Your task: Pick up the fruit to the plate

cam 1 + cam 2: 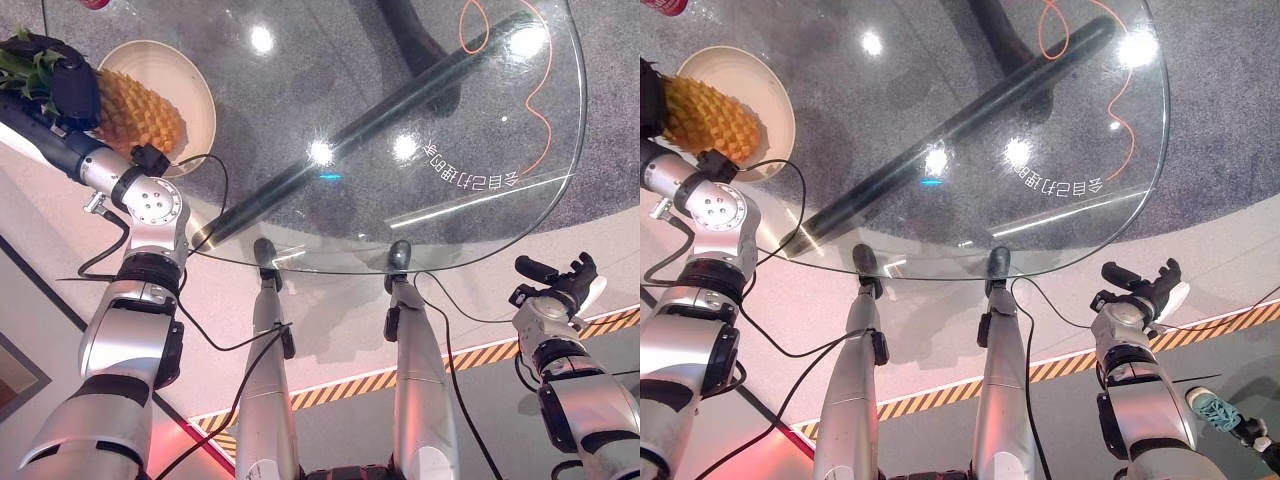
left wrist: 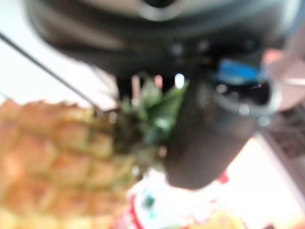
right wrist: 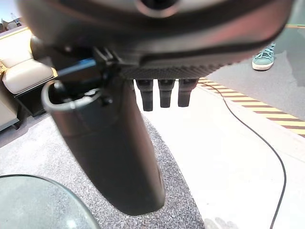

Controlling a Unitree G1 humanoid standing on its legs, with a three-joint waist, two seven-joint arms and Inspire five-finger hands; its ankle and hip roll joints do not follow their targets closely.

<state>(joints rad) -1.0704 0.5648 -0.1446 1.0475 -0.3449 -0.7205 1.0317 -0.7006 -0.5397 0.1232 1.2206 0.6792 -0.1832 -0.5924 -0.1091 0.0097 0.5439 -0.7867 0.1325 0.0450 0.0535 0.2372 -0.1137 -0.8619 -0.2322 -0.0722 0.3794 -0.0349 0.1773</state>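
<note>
The left robot hand (image 1: 70,85) is curled round the leafy green crown end of the pineapple (image 1: 138,112), whose knobbly orange-yellow body lies over the round, shallow cream plate (image 1: 195,95) at the far left edge of the round clear-glass counter (image 1: 470,215). The right robot hand (image 1: 560,283) hangs off the counter's near right side, above the pale floor w/ its yellow-black striped tape (image 1: 350,385), fingers straight and relaxed, holding nothing. A person's teal shoe (image 1: 1214,406) shows at the lower right.
</note>
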